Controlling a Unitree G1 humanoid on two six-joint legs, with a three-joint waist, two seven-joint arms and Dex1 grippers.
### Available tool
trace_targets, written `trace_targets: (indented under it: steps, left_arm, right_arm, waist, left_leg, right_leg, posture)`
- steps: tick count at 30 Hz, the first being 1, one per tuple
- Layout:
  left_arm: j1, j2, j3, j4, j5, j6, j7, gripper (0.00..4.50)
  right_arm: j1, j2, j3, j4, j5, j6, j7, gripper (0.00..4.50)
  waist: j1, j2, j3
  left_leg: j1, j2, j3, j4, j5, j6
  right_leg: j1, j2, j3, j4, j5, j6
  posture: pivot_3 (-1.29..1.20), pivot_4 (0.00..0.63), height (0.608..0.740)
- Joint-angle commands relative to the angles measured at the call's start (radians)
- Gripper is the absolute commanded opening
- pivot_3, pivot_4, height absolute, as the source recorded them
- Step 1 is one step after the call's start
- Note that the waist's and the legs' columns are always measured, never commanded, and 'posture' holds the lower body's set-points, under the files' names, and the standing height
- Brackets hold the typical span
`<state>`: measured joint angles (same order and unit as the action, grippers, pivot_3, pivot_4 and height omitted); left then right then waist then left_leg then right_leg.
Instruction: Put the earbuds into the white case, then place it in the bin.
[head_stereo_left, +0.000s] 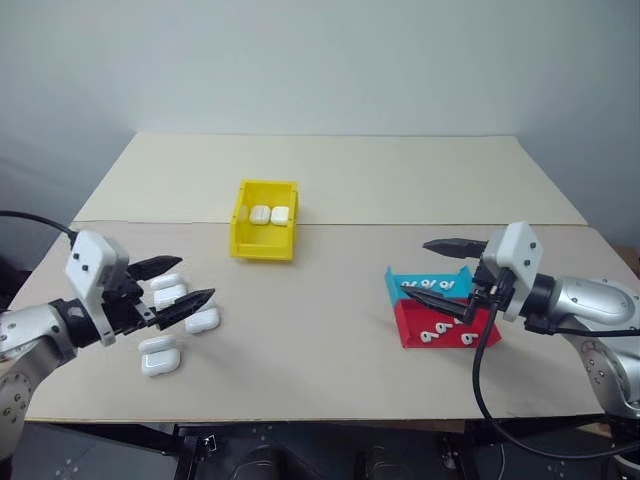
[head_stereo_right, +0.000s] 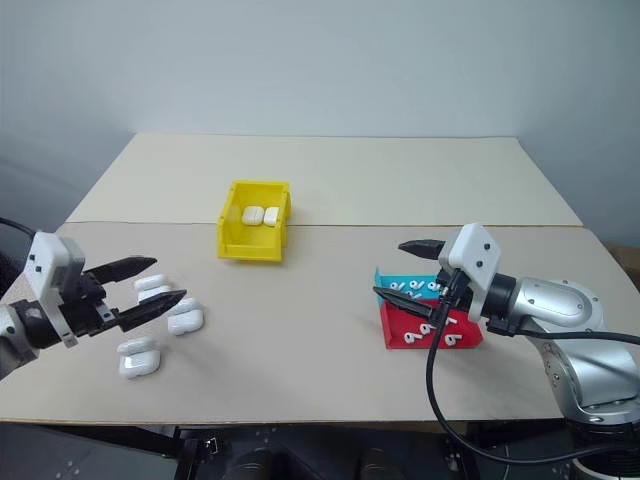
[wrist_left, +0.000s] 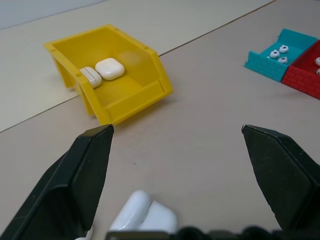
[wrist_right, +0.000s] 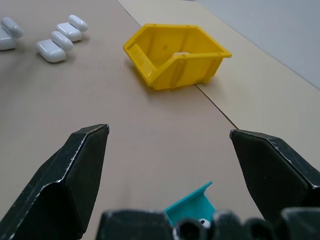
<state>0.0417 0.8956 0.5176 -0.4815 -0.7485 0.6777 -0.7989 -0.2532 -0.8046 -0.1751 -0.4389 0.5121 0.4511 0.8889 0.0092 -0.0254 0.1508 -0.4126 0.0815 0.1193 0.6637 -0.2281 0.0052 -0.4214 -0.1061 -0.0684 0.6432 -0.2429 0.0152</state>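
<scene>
Left gripper (head_stereo_left: 180, 282) hides part of white cases (head_stereo_left: 165, 350).

Right gripper (wrist_right: 169, 145) hangs over the table (wrist_right: 125, 125), fingers (wrist_right: 75, 170) spread wide, nothing between them. Ahead sits the yellow bin (wrist_right: 175, 60). White cases (wrist_right: 55, 42) cluster far off. A teal tray (wrist_right: 192, 207) corner peeks beneath the gripper.

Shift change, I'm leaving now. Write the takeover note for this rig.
Left end effector: open, empty, over the loose cases on the table's left.
Right end effector: open, empty, over the teal tray and red tray, both holding earbuds.
Done: two cases lie in the bin.
Left: fill the next case with earbuds, bin it, repeat for the rest.
</scene>
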Motion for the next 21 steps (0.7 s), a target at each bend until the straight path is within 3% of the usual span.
trace_targets:
  steps: [1,11,21]
  left_arm:
    - [0.013,0.016,0.037,-0.037,0.01,-0.042,-0.033,4.48]
    - [0.104,0.132,0.127,0.003,0.036,-0.028,-0.17,4.48]
    - [0.082,0.104,0.132,0.009,0.085,-0.014,-0.101,4.48]
  right_arm:
    - [-0.014,-0.01,-0.02,-0.012,-0.001,-0.022,0.001,4.5]
    - [-0.017,-0.009,-0.026,-0.012,-0.001,-0.024,-0.002,4.5]
    - [0.001,0.02,-0.023,-0.038,0.009,-0.011,-0.042,4.5]
  waist:
    - [0.001,0.0,0.0]
    - [0.0,0.0,0.0]
    - [0.001,0.0,0.0]
  left_leg:
    - [0.0,0.0,0.0,0.0,0.0,0.0]
    - [0.0,0.0,0.0,0.0,0.0,0.0]
    - [0.0,0.0,0.0,0.0,0.0,0.0]
  right_leg:
    - [0.0,0.0,0.0,0.0,0.0,0.0]
    - [0.0,0.0,0.0,0.0,0.0,0.0]
    - [0.0,0.0,0.0,0.0,0.0,0.0]
  posture:
    - [0.0,0.15,0.74]
    - [0.0,0.15,0.74]
    - [0.0,0.15,0.74]
